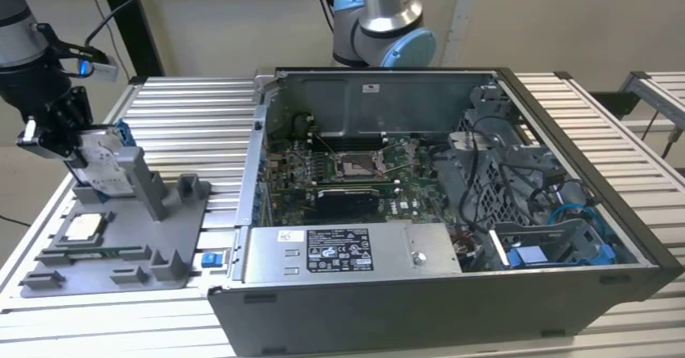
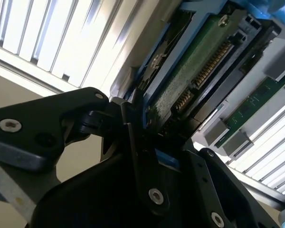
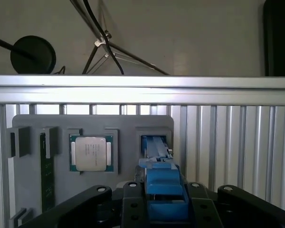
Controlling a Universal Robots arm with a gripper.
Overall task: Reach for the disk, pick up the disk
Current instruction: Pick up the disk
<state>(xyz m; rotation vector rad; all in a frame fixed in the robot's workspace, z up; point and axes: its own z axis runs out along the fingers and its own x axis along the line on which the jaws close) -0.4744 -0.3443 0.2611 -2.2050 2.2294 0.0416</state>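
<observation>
Gripper at the exterior view's far left was clamped on the disk, its jaws clenched against the blue bracket's two sides. The disk stood upright on edge at the far end of a grey holder tray, just beside a grey upright post. In the first wrist view the blue-framed disk sat between the black fingers, and in the second wrist view its green circuit board faced the camera. Nearer on the tray lay a square processor chip, with a small blue clip at the tray's edge. Right of the tray, on the slatted table, an open computer case lay on its side.
</observation>
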